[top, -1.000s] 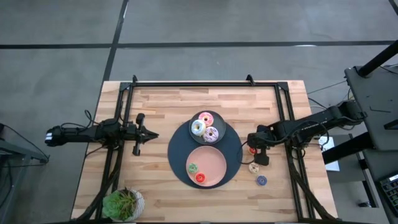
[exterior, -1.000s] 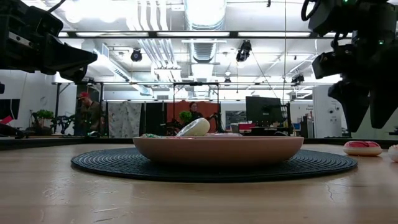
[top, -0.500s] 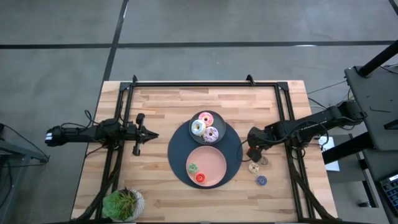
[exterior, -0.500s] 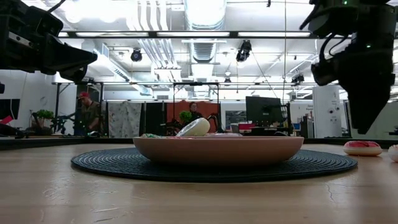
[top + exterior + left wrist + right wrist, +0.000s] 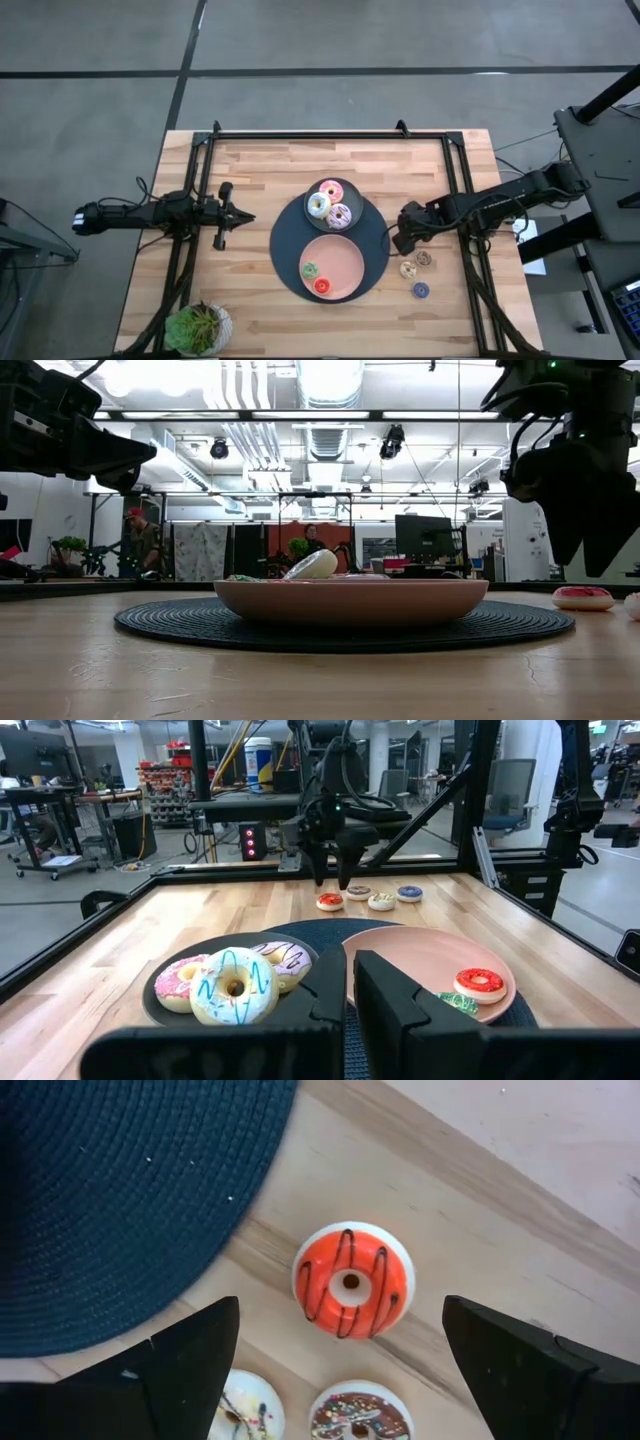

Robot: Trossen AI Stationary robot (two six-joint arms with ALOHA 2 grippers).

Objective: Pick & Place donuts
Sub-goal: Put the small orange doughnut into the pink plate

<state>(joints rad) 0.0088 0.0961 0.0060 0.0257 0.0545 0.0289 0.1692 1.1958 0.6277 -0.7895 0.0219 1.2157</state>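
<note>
- The right claw (image 5: pixel 401 243) sits right of centre in the overhead picture, above the table (image 5: pixel 260 175) just off the right edge of the dark round mat (image 5: pixel 287 262); its fingers stand wide apart with nothing between them.
- In the right wrist picture the orange donut (image 5: pixel 352 1280) with dark stripes lies on the wood in the middle, between the two fingers (image 5: pixel 190 1365) but touching neither.
- Two more small donuts lie close by: a white one (image 5: pixel 240 1407) and a brown sprinkled one (image 5: pixel 362 1413), at the bottom edge of that picture.
- Overhead, a tan donut (image 5: pixel 407 269), a brown donut (image 5: pixel 424 259) and a blue donut (image 5: pixel 421 290) lie on the wood lower right of the mat.
- The pink plate (image 5: pixel 345 252) on the mat's lower part holds a green donut (image 5: pixel 311 270) and a red donut (image 5: pixel 322 286).
- The grey plate (image 5: pixel 352 191) above it holds three larger donuts: pink (image 5: pixel 330 189), white (image 5: pixel 318 206) and lilac (image 5: pixel 339 215).
- The left claw (image 5: pixel 243 216) waits at the left of the overhead picture, well apart from the mat, fingers nearly together and holding nothing.
- A potted plant (image 5: pixel 197 327) stands at the lower left corner.
</note>
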